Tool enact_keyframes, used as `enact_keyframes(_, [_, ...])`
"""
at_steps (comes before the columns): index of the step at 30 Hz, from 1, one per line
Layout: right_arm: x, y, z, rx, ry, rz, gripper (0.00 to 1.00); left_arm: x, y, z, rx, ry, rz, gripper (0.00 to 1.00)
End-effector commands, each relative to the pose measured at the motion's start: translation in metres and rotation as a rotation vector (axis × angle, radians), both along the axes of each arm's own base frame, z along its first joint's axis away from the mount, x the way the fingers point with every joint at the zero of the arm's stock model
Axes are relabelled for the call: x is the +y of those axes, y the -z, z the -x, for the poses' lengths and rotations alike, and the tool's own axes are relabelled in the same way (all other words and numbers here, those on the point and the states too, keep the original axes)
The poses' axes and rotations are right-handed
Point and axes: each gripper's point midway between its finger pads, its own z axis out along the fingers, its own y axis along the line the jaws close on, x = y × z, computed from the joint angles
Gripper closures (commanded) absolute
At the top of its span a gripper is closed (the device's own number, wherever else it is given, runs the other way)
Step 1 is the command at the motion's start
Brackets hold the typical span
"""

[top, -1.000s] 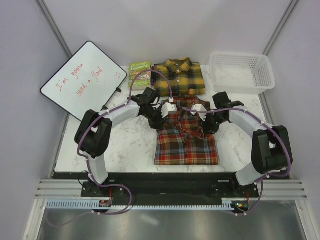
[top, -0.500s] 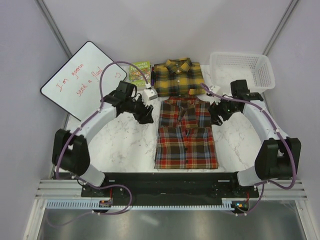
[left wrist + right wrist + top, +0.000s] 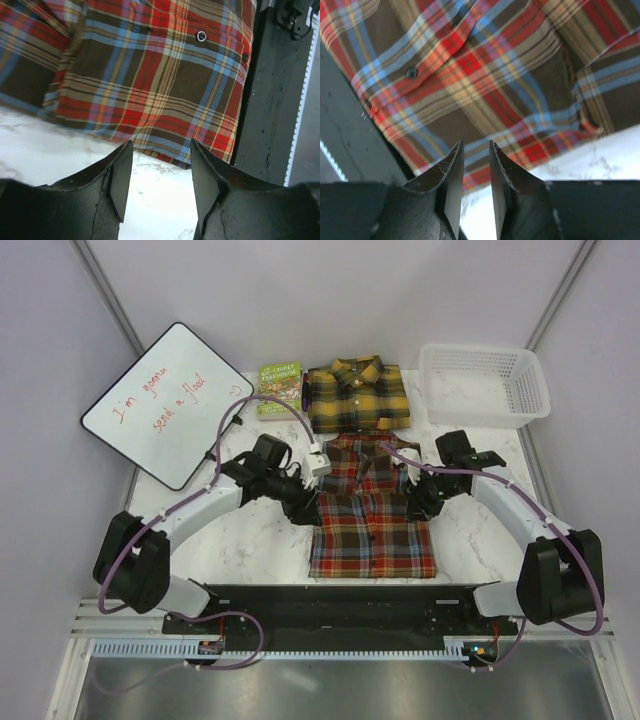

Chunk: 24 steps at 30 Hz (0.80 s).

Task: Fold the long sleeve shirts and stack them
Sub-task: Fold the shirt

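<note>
The red-brown plaid shirt (image 3: 371, 515) lies folded in the middle of the table, collar at the far end. The yellow and black shirt (image 3: 356, 395) lies folded just behind it. My left gripper (image 3: 308, 508) is above the red-brown shirt's left edge. In the left wrist view the gripper (image 3: 160, 150) is open and empty over white tabletop, with the shirt (image 3: 150, 75) just ahead. My right gripper (image 3: 423, 502) is at the shirt's right edge. In the right wrist view the gripper (image 3: 475, 145) stands open by a narrow gap, empty, above the shirt's right edge.
A whiteboard (image 3: 170, 400) with red writing leans at the far left. A small green book (image 3: 279, 385) lies left of the yellow shirt. A white basket (image 3: 485, 385) stands at the far right. The black front rail (image 3: 270, 100) runs along the near edge.
Both grippers left the red-brown shirt's middle, swung outward, then came back toward me to the shirt's left and right edges. The shirt lies flat and released.
</note>
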Motion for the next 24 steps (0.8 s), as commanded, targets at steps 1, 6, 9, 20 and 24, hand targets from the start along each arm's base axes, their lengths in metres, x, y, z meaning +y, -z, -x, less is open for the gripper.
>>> enact_keyframes(1, [0.02, 0.008, -0.031, -0.025, 0.032, -0.042, 0.65, -0.017, 0.021, -0.01, 0.131, -0.076, -0.029, 0.45])
enact_keyframes(6, [0.0, 0.052, -0.043, 0.039, 0.074, 0.115, 0.64, -0.033, 0.055, -0.043, 0.227, -0.149, -0.096, 0.46])
enact_keyframes(9, [-0.004, 0.072, -0.043, 0.084, 0.081, 0.157, 0.62, -0.035, 0.078, -0.058, 0.282, -0.21, -0.146, 0.48])
enact_keyframes(20, [0.012, 0.066, -0.034, 0.11, 0.063, 0.134, 0.51, -0.002, 0.067, -0.034, 0.382, -0.206, -0.067, 0.47])
enact_keyframes(24, [0.03, -0.006, -0.025, 0.007, 0.07, -0.032, 0.31, -0.004, 0.012, -0.004, 0.269, -0.114, 0.085, 0.39])
